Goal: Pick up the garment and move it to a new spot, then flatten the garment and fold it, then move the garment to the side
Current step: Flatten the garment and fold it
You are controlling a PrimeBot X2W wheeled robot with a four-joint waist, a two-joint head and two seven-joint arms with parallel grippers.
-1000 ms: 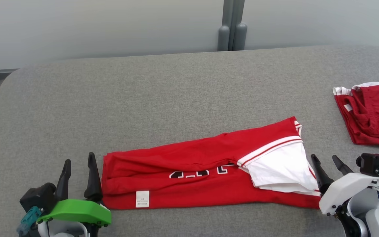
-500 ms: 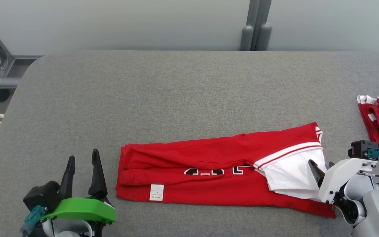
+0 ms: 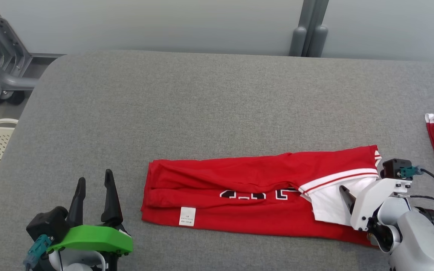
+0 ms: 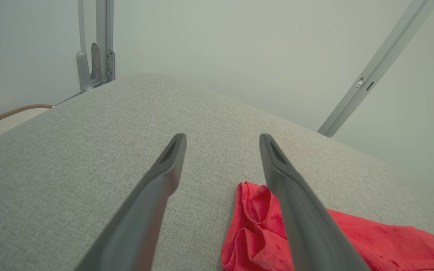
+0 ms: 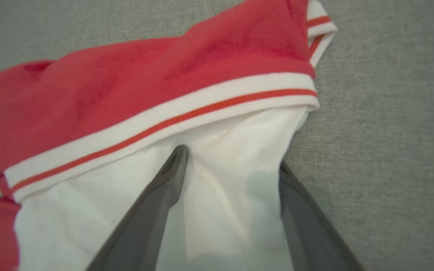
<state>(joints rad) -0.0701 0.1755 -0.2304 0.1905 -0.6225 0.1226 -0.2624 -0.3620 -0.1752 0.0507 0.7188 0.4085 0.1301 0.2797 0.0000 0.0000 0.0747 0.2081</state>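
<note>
Straddling white cloth of the garment [image 3: 239, 180], right jaws spread.

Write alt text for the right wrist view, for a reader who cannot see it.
The right gripper, fingers open, points at the white inner fabric of a folded red jersey, just below its white-and-red striped band. Grey padded table shows at right.

Lettering [image 3: 226, 194] half-hidden in garment [image 3: 217, 177] fold

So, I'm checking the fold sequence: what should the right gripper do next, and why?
Probably close the right gripper on the white end of the jersey. Its open fingers straddle that fabric, and the jersey lies in a long strip, likely ready to fold toward the left gripper.
</note>
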